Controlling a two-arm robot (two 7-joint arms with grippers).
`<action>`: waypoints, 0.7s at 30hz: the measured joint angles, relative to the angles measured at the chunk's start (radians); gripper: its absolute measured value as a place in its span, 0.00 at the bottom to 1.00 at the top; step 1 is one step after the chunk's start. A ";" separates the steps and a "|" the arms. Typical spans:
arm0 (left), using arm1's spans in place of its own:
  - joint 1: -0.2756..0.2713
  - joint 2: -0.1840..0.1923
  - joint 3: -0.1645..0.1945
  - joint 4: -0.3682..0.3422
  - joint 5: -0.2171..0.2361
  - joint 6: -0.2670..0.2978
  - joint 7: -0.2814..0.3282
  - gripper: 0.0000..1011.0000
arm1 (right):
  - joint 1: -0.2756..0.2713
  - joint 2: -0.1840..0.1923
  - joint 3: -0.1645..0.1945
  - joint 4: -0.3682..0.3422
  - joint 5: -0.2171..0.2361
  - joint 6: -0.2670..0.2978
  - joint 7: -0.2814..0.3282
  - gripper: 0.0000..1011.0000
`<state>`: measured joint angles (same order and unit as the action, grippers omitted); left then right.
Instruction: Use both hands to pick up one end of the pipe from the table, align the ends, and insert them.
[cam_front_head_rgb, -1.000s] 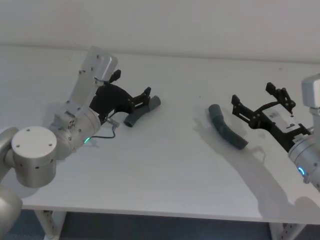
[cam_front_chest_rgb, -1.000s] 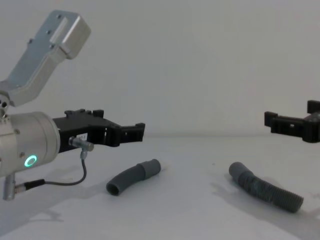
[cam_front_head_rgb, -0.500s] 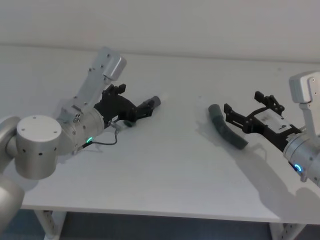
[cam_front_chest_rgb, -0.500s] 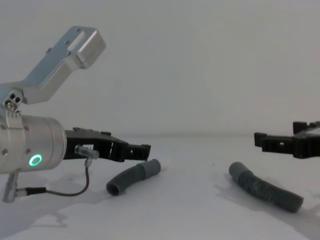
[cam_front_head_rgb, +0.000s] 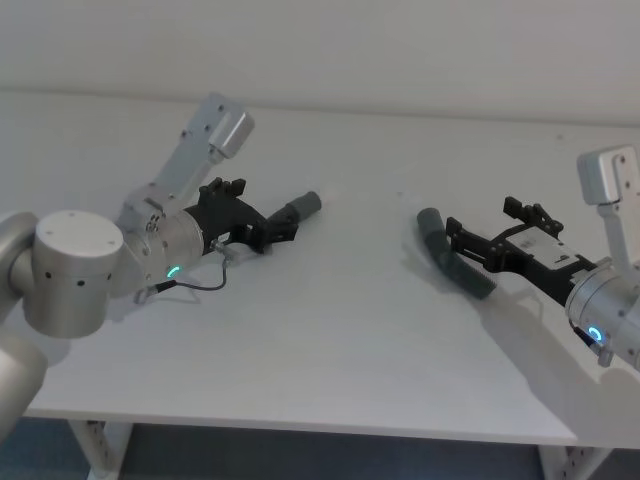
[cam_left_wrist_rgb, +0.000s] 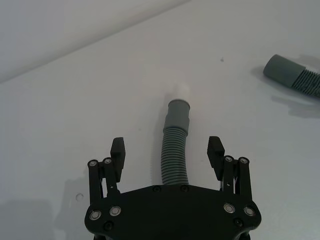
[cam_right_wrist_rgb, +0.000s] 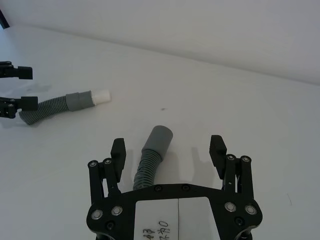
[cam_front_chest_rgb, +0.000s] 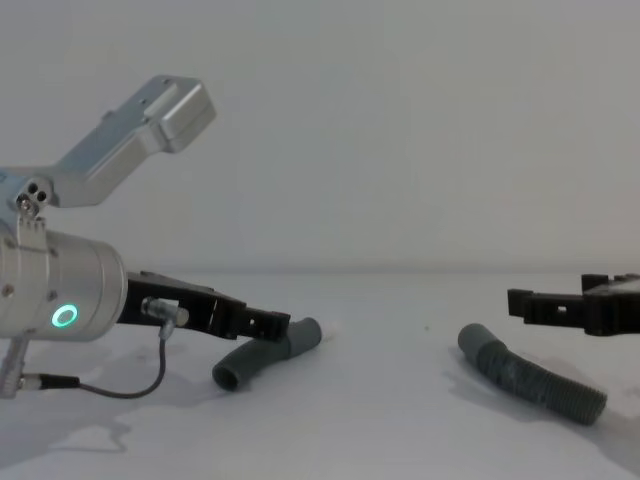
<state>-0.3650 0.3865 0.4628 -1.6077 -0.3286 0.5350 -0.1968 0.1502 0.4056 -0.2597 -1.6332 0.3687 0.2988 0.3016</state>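
Note:
The short ribbed pipe (cam_front_head_rgb: 298, 209) lies on the white table (cam_front_head_rgb: 330, 350) at the left, its grey collar (cam_left_wrist_rgb: 178, 112) ending in a white tip (cam_left_wrist_rgb: 181, 90). My left gripper (cam_front_head_rgb: 276, 226) is low over it and open; its fingers (cam_left_wrist_rgb: 118, 148) stand either side of the ribbed part without touching. The longer, darker pipe (cam_front_head_rgb: 441, 246) lies at the right, its smooth cuff (cam_right_wrist_rgb: 158, 139) pointing away from my right gripper (cam_front_head_rgb: 482, 240). That gripper (cam_right_wrist_rgb: 168, 146) is open, one finger on each side of the hose. From the chest, both grippers (cam_front_chest_rgb: 270, 322) (cam_front_chest_rgb: 526, 302) hover just above the pipes (cam_front_chest_rgb: 262, 358) (cam_front_chest_rgb: 530, 384).
The two hose pieces lie well apart with bare white tabletop between them. The table's front edge (cam_front_head_rgb: 300, 420) runs near me. A pale wall (cam_front_chest_rgb: 400, 120) closes the far side. A thin cable (cam_front_chest_rgb: 160, 370) loops under my left wrist.
Both arms dropped lower. The left gripper now straddles the short hose and the right gripper straddles the long one. Neither pipe has moved.

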 joint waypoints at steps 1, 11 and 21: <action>-0.004 0.000 0.001 0.006 0.000 0.002 -0.004 0.99 | 0.003 -0.001 0.001 0.006 0.006 0.005 0.001 0.99; -0.061 -0.008 0.024 0.078 0.000 0.011 -0.070 0.99 | 0.013 0.000 0.002 0.023 0.021 0.025 0.000 0.99; -0.125 -0.021 0.059 0.163 0.019 -0.003 -0.137 0.99 | 0.018 0.011 -0.011 0.027 0.028 0.043 0.002 0.99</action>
<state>-0.4900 0.3652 0.5216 -1.4447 -0.3097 0.5320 -0.3333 0.1686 0.4164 -0.2710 -1.6063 0.3967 0.3422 0.3037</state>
